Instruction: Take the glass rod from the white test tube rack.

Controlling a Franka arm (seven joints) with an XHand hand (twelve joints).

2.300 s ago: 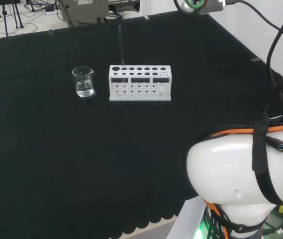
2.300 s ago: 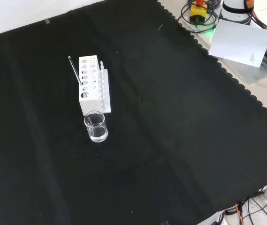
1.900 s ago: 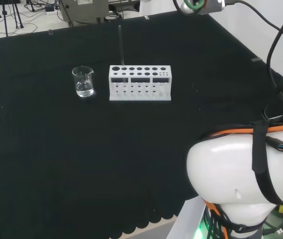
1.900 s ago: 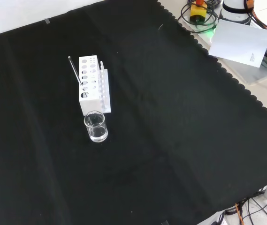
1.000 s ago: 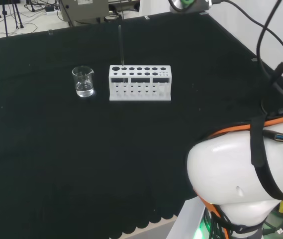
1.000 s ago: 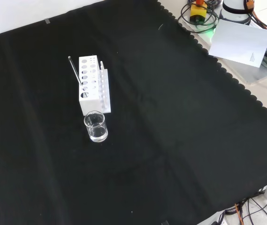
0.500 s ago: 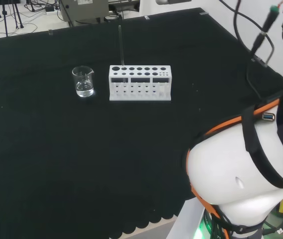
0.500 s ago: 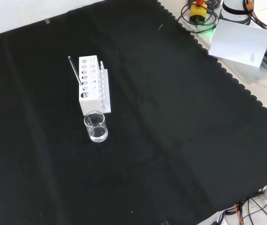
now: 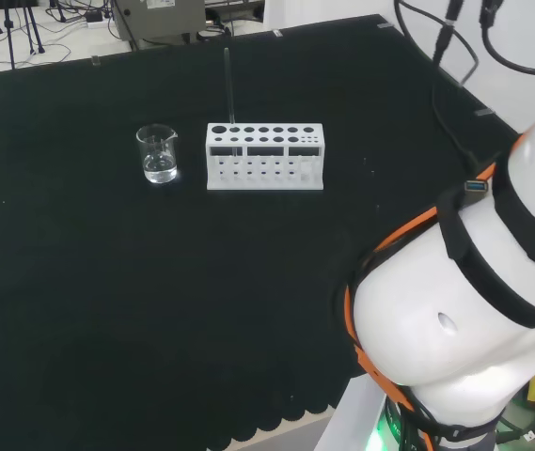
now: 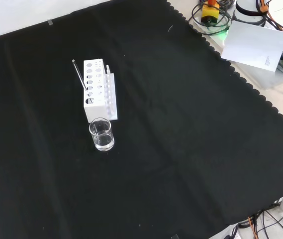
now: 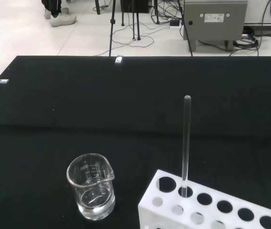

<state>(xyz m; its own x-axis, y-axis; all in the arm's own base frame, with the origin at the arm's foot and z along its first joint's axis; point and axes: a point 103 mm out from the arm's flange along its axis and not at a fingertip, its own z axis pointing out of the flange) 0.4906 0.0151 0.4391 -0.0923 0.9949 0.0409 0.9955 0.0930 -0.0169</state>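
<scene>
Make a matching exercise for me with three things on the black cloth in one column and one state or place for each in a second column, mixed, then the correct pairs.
Things:
1. glass rod
2. white test tube rack
3. beaker

States or places:
A. holds a little clear liquid
B. stands upright in a hole near one end of the rack
C. has rows of round holes on top

Pairs: 1-B, 2-C, 3-A

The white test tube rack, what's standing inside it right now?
One glass rod stands upright in a hole near the white test tube rack's end beside the beaker. The other holes on top look empty. The rod's lower end is hidden inside the rack.
</scene>
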